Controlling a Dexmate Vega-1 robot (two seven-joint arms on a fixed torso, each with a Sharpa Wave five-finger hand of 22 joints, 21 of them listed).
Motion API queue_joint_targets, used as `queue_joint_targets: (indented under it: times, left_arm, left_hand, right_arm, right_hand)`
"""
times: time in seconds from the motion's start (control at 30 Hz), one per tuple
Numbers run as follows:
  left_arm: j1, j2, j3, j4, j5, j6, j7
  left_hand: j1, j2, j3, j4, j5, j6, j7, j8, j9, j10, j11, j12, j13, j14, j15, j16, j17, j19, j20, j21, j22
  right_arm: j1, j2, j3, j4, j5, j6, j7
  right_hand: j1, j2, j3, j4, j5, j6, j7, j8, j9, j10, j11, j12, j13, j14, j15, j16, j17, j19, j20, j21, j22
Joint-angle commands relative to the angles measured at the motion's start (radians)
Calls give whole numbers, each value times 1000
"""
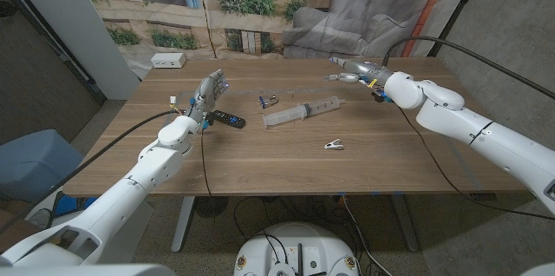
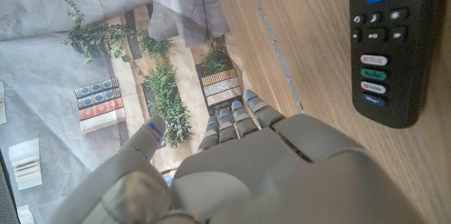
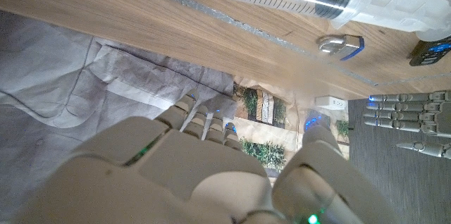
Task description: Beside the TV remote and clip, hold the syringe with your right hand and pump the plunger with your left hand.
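Clip (image 1: 334,145) nearest; remote (image 1: 228,119) flanks syringe (image 1: 303,110).

The bench (image 1: 390,150) is matt grained wood; the syringe (image 1: 302,111) clear glossy plastic (printed scale), the remote (image 2: 391,41) matt black plastic, the clip (image 1: 334,145) shiny metal.

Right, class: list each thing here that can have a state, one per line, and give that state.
syringe: lying on the table, unheld, plunger partly drawn out.
TV remote: lying flat, buttons up, untouched.
clip: lying on the table, untouched.
padlock: lying on the table; locked or not, cannot tell.
left hand: raised, fingers apart, empty.
right hand: above the table, empty.
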Motion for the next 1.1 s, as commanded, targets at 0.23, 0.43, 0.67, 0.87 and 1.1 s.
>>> queue_joint_targets:
  times: [0.23, 0.43, 0.67, 0.87, 1.1]
  left_arm:
    - [2, -11, 3, -5, 12, 17, 39]
    - [10, -11, 3, -12, 11, 26, 50]
    - [14, -11, 5, -16, 9, 36, 54]
    - [10, -14, 7, -9, 11, 38, 56]
    - [9, -20, 8, -8, 9, 38, 60]
  left_hand:
    - [-6, 42, 7, -5, 0, 20, 10, 2, 4, 15, 12, 5, 6, 26, 7, 6, 6, 18, -17, 4, 3]
    - [-8, 43, 9, -6, 0, 30, 17, 4, 4, 21, 21, 5, 6, 33, 10, 5, 6, 21, -19, 4, 3]
    - [-11, 44, 13, -7, 0, 34, 19, 3, 4, 26, 22, 4, 6, 42, 14, 4, 6, 44, -26, 11, 4]
    - [-12, 44, 15, -8, 0, 36, 23, 3, 4, 27, 24, 3, 6, 43, 16, 2, 6, 44, -25, 10, 4]
    - [-14, 45, 17, -8, 0, 38, 25, 2, 4, 29, 28, 3, 7, 45, 18, 1, 7, 43, -25, 9, 4]
  right_arm:
    - [114, 23, -73, 43, -158, 99, 194]
    - [134, 37, -81, 71, -180, 147, 219]
    - [177, 58, -100, 133, -201, 252, 236]
    - [216, 84, -122, 195, -217, 324, 261]
    - [253, 113, -148, 262, -231, 391, 285]
  right_hand:
    - [40, -24, 6, -42, -8, -56, 24, 5, 8, -11, 17, 10, 2, -20, 19, 6, -1, -20, 14, 5, 4]
    - [53, -40, 6, -55, -11, -51, 89, 18, 10, -12, 31, 13, 2, -21, 20, 9, -3, -31, 6, 7, 4]
    - [62, -50, 6, -58, -11, -41, 148, 22, 8, -26, 52, 11, -1, -24, 49, 10, -6, -30, -1, 11, 4]
    - [66, -55, 5, -58, -11, -31, 166, 24, 7, -15, 67, 16, -3, -12, 60, 15, -7, -7, -15, 19, 4]
    - [69, -55, 6, -58, -10, -35, 161, 22, 7, -15, 65, 16, -3, -11, 59, 15, -7, 11, -15, 24, 4]
